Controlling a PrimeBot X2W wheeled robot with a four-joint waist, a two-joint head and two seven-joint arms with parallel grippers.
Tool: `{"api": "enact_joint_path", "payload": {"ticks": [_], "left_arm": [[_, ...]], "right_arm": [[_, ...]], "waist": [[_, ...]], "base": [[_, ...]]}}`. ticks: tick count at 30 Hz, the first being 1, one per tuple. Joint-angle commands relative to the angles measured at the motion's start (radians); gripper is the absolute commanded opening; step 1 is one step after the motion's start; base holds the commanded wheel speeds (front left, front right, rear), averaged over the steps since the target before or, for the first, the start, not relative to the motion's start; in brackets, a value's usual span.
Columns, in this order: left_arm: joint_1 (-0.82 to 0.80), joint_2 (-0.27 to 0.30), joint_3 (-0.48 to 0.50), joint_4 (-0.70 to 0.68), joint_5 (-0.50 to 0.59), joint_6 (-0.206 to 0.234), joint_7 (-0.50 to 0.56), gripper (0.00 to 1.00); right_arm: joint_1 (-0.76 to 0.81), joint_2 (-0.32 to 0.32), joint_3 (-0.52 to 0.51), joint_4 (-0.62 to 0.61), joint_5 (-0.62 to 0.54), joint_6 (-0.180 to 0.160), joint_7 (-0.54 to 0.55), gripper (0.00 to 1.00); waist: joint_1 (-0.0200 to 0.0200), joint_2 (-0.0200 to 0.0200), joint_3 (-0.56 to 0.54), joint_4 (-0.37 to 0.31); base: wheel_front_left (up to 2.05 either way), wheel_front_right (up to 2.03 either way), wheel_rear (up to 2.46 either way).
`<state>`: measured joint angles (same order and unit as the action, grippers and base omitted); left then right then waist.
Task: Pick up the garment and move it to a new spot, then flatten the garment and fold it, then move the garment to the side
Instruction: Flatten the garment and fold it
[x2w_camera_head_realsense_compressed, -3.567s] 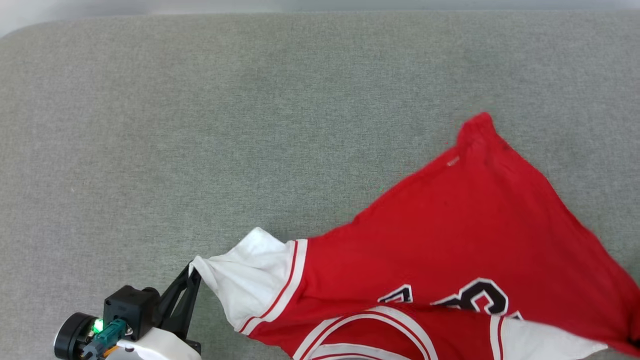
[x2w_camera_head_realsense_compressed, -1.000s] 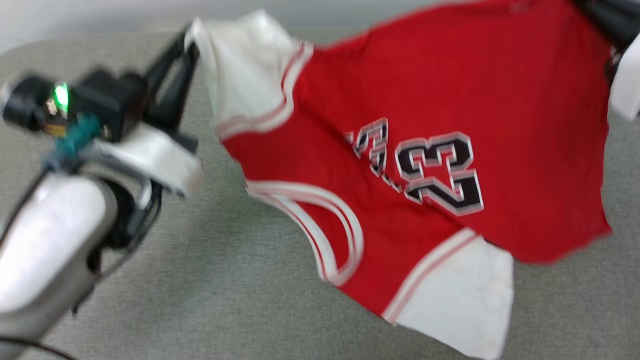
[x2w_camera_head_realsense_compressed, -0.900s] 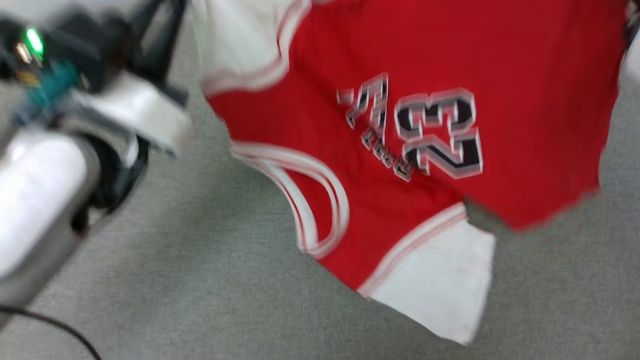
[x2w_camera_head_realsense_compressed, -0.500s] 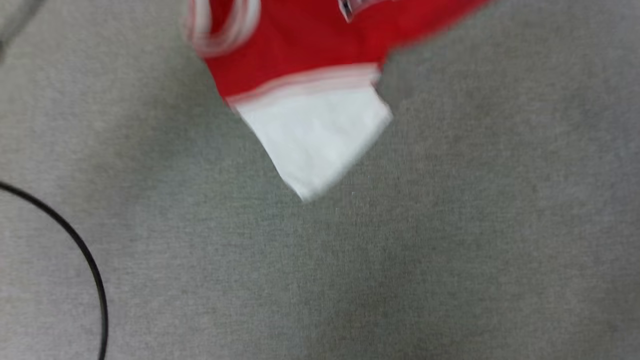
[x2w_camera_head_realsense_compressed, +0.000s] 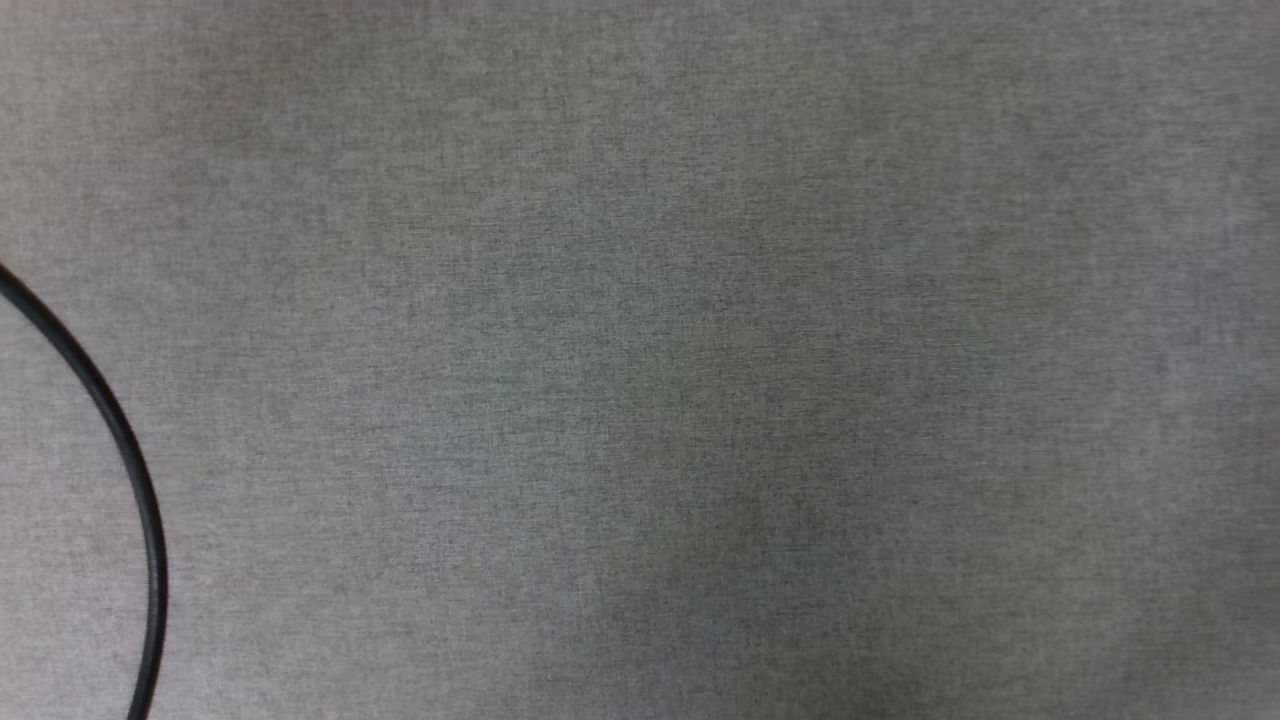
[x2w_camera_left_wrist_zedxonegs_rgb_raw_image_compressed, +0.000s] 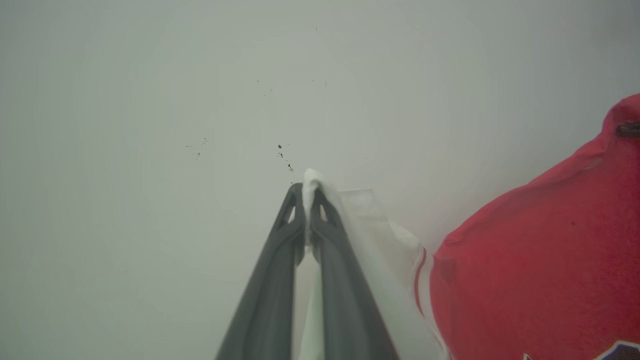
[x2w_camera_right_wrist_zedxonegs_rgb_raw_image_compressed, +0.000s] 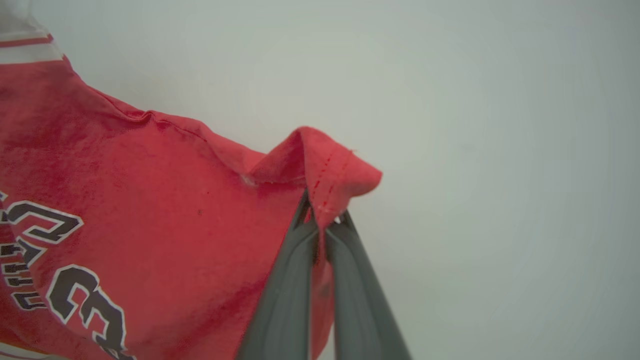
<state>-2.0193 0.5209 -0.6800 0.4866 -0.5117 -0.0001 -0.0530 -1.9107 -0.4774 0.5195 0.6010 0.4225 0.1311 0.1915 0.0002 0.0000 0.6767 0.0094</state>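
Garment (x2w_camera_left_wrist_zedxonegs_rgb_raw_image_compressed: 540, 260) hangs stretched between the two claws, its long axis running from one grip to the other. At one end the left gripper (x2w_camera_left_wrist_zedxonegs_rgb_raw_image_compressed: 306, 200) is clamped on the tip of a white sleeve, and the red body spreads away to its right. At the other end the right gripper (x2w_camera_right_wrist_zedxonegs_rgb_raw_image_compressed: 322, 220) is pinched on a red hem corner, with the body and black number falling off to its left. The right claw is nearer the table, so laying it down probably depends on lowering the left one further. Half a second earlier the head view had a white sleeve dangling at its top. Now it has grey fabric surface (x2w_camera_head_realsense_compressed: 640, 360) and a dark cable (x2w_camera_head_realsense_compressed: 120, 440), because the camera tilted.
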Motion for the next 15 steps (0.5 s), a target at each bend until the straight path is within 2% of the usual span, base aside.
{"api": "enact_joint_path", "payload": {"ticks": [1, 9, 15], "left_arm": [[-0.016, -0.008, -0.002, 0.026, 0.001, -0.007, -0.017, 0.00], [0.082, -0.024, -0.033, 0.152, -0.022, -0.050, -0.078, 0.00], [0.260, -0.017, -0.082, 0.200, -0.029, -0.067, -0.135, 0.00]], "right_arm": [[-0.012, 0.009, 0.014, 0.019, -0.001, -0.001, -0.009, 0.00], [0.091, 0.014, 0.112, 0.107, 0.042, -0.001, -0.063, 0.00], [0.256, 0.023, 0.188, 0.134, 0.118, -0.001, -0.129, 0.00]], "waist": [[-0.0002, 0.0000, 0.009, 0.006], [-0.0002, 0.0000, 0.008, 0.010], [-0.0002, 0.0000, -0.024, 0.007]], "base": [[0.00, 0.00, 0.00], [0.00, 0.00, 0.00], [0.00, 0.00, 0.00]]}}
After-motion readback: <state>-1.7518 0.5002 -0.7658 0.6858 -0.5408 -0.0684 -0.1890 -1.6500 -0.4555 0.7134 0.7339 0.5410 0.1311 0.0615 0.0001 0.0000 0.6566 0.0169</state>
